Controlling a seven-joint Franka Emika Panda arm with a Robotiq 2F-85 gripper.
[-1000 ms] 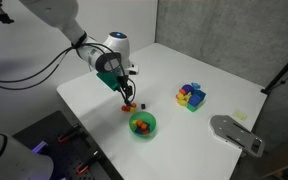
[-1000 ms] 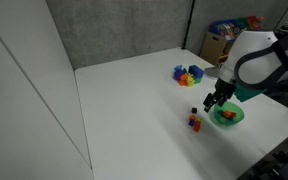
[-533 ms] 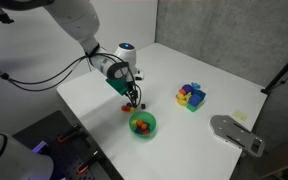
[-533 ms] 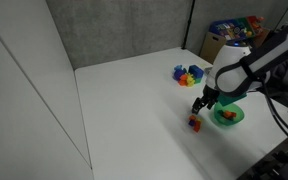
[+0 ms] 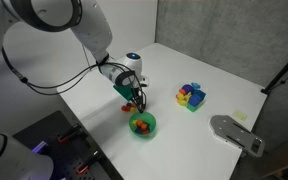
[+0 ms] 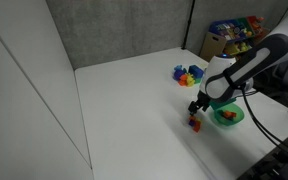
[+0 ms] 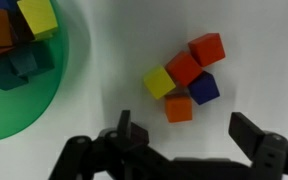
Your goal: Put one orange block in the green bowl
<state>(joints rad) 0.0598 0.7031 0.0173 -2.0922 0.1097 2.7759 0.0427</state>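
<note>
In the wrist view a cluster of tiny cubes lies on the white table: an orange block (image 7: 179, 109) nearest my fingers, a yellow one (image 7: 159, 82), a red one (image 7: 184, 68), another orange-red one (image 7: 207, 48) and a dark blue one (image 7: 204, 88). The green bowl (image 7: 34, 105) is at the left and holds several blocks. My gripper (image 7: 189, 135) is open and empty, its fingers spread on both sides of the orange block, just above it. In both exterior views the gripper (image 5: 136, 98) (image 6: 197, 108) hangs low over the cluster beside the green bowl (image 5: 143, 125) (image 6: 227, 116).
A pile of blue, yellow and purple pieces (image 5: 191, 96) (image 6: 188, 74) stands farther back on the white table (image 5: 214, 70). A grey device (image 5: 236, 133) lies at the table's edge. A box of colourful items (image 6: 232, 33) sits beyond the table.
The arm has lowered and moved toward the block cluster next to the bowl. The gripper stays open.
</note>
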